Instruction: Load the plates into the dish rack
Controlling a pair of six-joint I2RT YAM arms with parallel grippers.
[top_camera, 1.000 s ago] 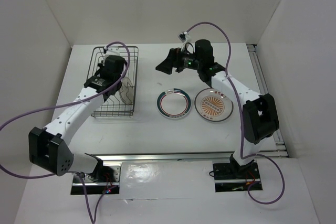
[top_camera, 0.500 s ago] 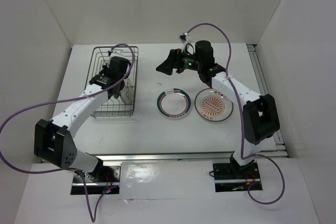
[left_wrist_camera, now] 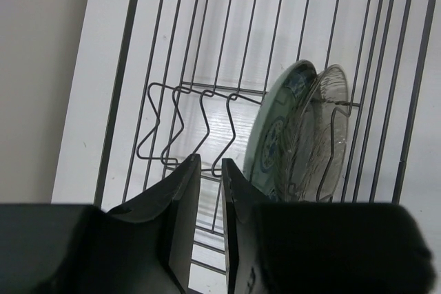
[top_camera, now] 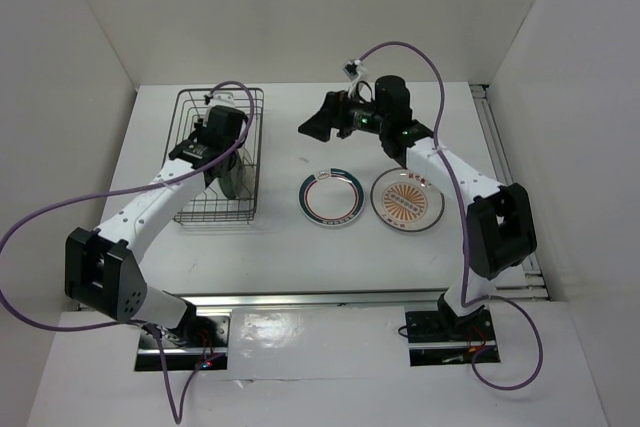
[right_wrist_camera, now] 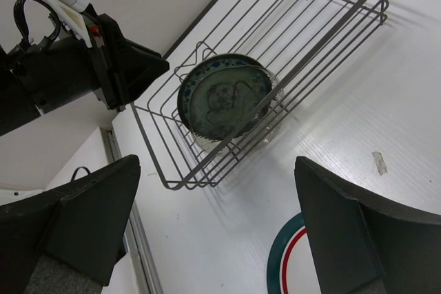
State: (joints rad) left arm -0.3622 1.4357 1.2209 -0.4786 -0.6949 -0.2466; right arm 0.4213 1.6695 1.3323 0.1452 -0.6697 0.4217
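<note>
While two plates stand on edge inside the dish rack [top_camera: 200,209] at the left rear of the table [top_camera: 300,247], two more lie flat on the table to its right. We see the rack as a dark grey wire basket. In the left wrist view the small teal-patterned plate [left_wrist_camera: 275,129] stands among the wires, with the small pale grey plate [left_wrist_camera: 324,135] close against its right side; we cannot tell if they touch. The left gripper [left_wrist_camera: 210,163] hangs above the rack floor just left of the teal plate, its fingers parted by a narrow gap and gripping nothing. From above, the larger white plate with the green-red rim ring [top_camera: 330,196] sits near the middle of the table, and the plate with the orange sunburst centre [top_camera: 407,202] lies just beside it on the right, apart from it. The right gripper [right_wrist_camera: 217,163] hovers over the table behind the ringed plate, between that plate and the rack, pointing toward the rack. Its fingers are spread wide with nothing between them.
</note>
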